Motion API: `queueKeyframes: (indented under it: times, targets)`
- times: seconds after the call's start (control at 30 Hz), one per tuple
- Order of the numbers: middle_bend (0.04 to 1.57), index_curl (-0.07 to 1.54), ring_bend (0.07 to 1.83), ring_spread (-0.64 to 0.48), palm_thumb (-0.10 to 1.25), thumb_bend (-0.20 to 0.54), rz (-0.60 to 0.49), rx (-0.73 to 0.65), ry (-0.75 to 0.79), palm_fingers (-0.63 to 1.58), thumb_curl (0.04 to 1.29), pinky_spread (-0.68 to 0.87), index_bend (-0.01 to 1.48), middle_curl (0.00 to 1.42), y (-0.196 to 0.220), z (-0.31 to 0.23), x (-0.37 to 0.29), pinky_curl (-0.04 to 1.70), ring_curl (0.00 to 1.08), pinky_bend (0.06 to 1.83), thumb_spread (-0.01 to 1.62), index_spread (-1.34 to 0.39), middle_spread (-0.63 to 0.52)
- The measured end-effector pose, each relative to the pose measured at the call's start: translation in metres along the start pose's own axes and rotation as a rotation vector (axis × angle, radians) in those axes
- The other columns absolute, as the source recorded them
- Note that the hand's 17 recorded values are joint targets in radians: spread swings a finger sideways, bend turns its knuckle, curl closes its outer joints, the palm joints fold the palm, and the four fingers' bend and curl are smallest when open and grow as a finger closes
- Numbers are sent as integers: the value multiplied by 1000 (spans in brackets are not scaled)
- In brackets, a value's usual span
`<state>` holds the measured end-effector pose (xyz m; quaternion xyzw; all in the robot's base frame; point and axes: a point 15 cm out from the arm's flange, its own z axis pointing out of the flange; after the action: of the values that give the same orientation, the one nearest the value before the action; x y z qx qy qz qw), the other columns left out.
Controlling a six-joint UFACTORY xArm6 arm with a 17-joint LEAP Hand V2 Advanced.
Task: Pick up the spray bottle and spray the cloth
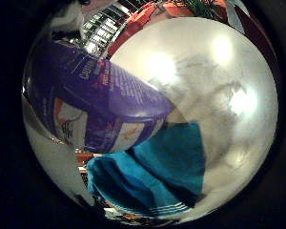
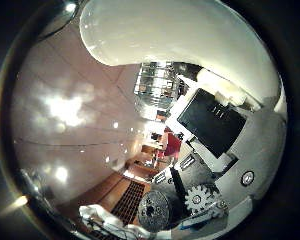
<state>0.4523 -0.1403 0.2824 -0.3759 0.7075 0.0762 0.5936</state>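
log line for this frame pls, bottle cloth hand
phase: bottle held up | spray bottle: close against palm, above table | cloth: teal, folded, in grip below bottle | hand: fingers curled round bottle

A purple-labelled spray bottle (image 1: 93, 102) fills much of the view, close to the palm. Beside and beneath it, a teal cloth (image 1: 155, 174) lies folded against a pale, glossy gripper finger with bright light reflections. A striped hem shows along one edge of the cloth.
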Motion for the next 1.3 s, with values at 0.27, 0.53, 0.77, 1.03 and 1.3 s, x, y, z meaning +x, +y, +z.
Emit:
queueKeyframes:
  times: [0.27,0.53,0.77,1.03,1.3]
  targets:
    - [1375,804,1390,-212,1078,-13,-87,-123,-16,1113,661,-176,1167,732,18,1,-79,905,704,1278,896,-203,-106]
    - [1398,784,1386,-213,1061,-16,-303,-519,324,1109,706,-175,1192,710,45,-33,-124,1067,739,1209,890,-189,-102]
    - [1404,772,1375,-215,1055,-17,-441,-797,562,1111,724,-176,1194,699,82,-60,-175,1165,754,1157,892,-188,-102]
    - [1414,765,1363,-217,1020,-16,-644,-1073,920,1117,733,-188,1193,692,133,-65,-187,1242,767,1112,908,-193,-102]
    - [1414,761,1352,-219,1009,-13,-710,-1184,1176,1122,736,-202,1191,686,156,-41,-168,1288,778,1085,952,-197,-102]
